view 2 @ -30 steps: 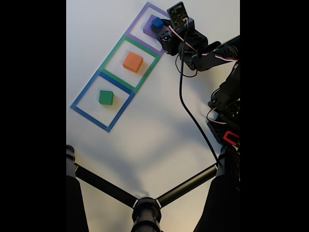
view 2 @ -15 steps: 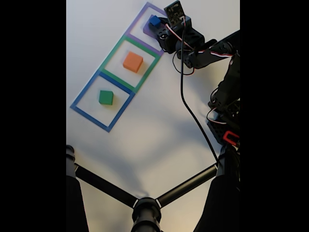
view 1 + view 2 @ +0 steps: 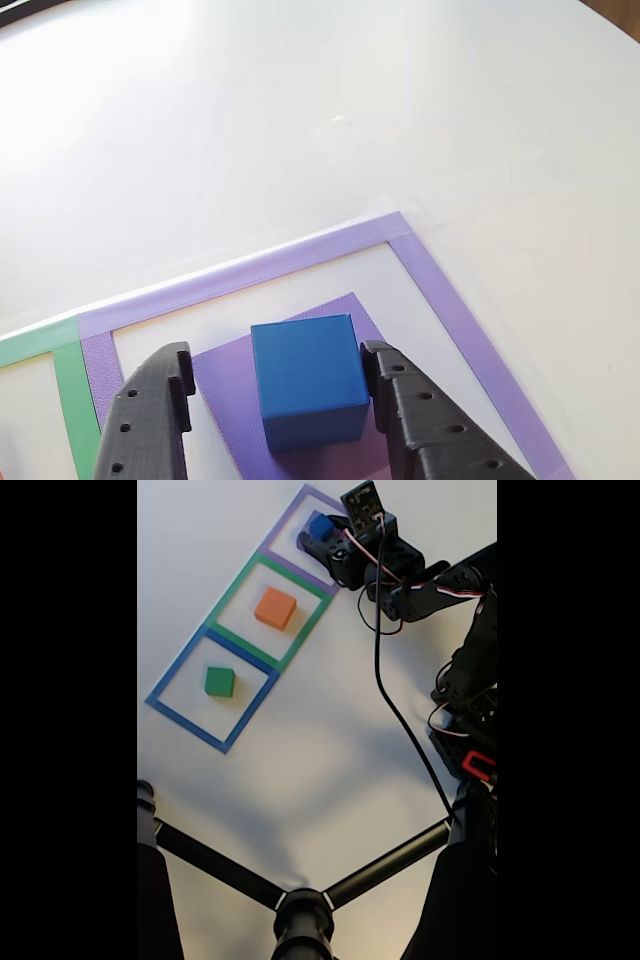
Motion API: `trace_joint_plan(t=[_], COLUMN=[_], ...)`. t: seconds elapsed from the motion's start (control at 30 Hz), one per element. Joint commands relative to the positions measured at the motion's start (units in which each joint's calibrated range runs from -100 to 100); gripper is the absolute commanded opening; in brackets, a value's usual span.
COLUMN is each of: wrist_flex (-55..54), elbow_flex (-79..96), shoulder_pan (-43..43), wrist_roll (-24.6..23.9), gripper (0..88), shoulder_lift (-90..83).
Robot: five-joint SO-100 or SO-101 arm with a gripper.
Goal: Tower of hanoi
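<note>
Three taped squares lie in a diagonal row on the table in the fixed view, each holding at least one block. The small cube sits in the lowest square, the flat block in the middle one. In the top square a cube rests on a flat slab, between the fingers of the end effector (the right finger close beside it).

The blue cube sits on the purple block between the spread gripper fingers, inside the purple tape square.
</note>
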Motion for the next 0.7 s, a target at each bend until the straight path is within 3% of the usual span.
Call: trace_joint_plan(t=[0.0,0.23,0.5,0.57,0.67], wrist_flex=[-0.62,15.81,58.06,68.5,80.48], elbow_flex=[-1.03,-3.4,-21.48,-26.57,-32.75], shoulder_pan=[0.22,-1.23,-3.06,-3.9,-6.26], wrist_roll=[0.0,0.0,0.0,0.0,0.0], gripper=[21.4,23.4,22.9,17.6,1.1], shoulder_lift=[-2.36,-15.98,-35.21,-38.58,-42.82])
